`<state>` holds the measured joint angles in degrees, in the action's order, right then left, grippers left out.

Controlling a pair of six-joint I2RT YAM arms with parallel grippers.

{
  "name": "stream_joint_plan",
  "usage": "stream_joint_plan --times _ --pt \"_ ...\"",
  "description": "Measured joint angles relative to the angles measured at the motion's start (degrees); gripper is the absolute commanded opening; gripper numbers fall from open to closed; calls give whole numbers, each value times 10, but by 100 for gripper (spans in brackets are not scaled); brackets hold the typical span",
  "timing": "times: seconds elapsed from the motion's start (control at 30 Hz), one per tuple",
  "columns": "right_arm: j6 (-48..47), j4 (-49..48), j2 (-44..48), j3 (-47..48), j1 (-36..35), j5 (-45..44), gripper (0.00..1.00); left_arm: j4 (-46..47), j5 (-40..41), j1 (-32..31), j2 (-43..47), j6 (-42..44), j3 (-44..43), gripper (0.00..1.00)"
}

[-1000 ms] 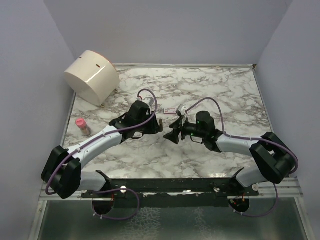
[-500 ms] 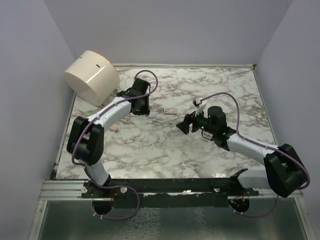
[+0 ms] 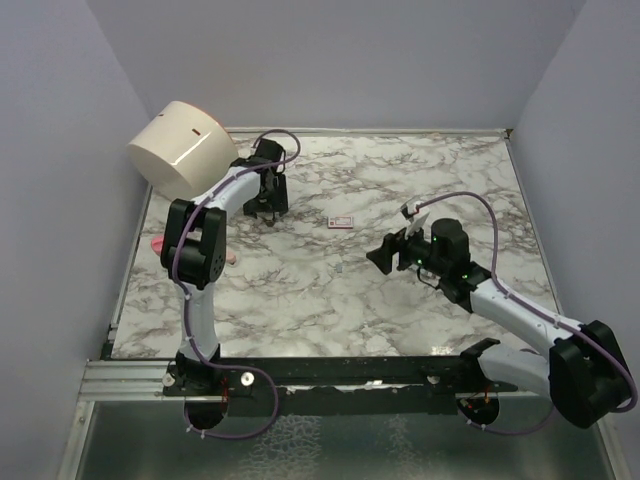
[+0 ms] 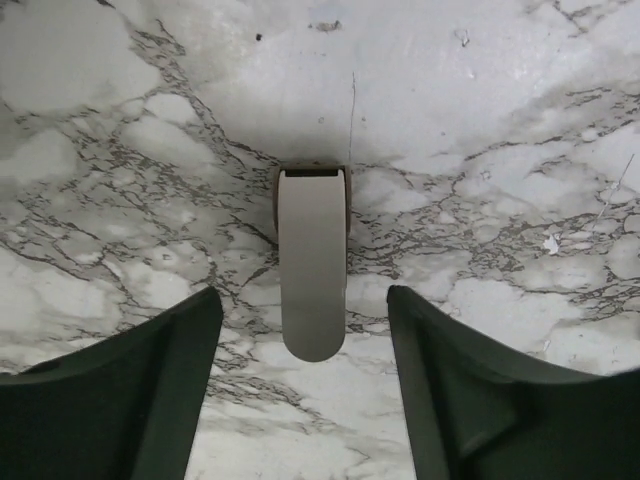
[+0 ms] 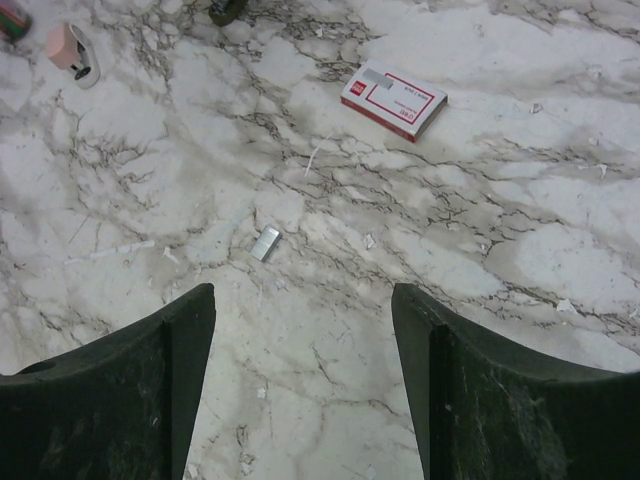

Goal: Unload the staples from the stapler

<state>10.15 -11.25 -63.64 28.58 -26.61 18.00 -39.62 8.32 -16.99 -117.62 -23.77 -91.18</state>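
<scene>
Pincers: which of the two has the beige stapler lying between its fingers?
The left pincer: the stapler lies on the marble between its open fingers. The right pincer has only marble and a loose staple strip.

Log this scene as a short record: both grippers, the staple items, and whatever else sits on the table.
left gripper: open, over a beige oblong object, fingers clear of it
right gripper: open, empty, above the marble table
staple box: red and white, lying flat
loose staple strip: on the table, between box and right gripper
small pink item: left side
cream domed container: far-left corner
</scene>
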Motion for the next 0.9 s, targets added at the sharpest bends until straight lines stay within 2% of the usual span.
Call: stream_joint_plan --times 0.1,0.2,0.43,0.57,0.7,0.9 --pt "-3 10 3 -6 0 0 71 -4 0 7 3 0 -8 83" --pt "-8 12 3 -6 0 0 71 3 -1 10 36 0 22 84" --pt "-14 10 3 -7 0 1 71 17 20 11 302 -29 231 84" --pt "-15 10 5 -8 0 5 71 30 66 25 408 -109 332 88" --pt "-18 10 26 -18 0 5 71 31 94 40 405 -204 377 88" --pt "-20 10 52 -31 0 5 71 23 115 61 348 -344 379 76"
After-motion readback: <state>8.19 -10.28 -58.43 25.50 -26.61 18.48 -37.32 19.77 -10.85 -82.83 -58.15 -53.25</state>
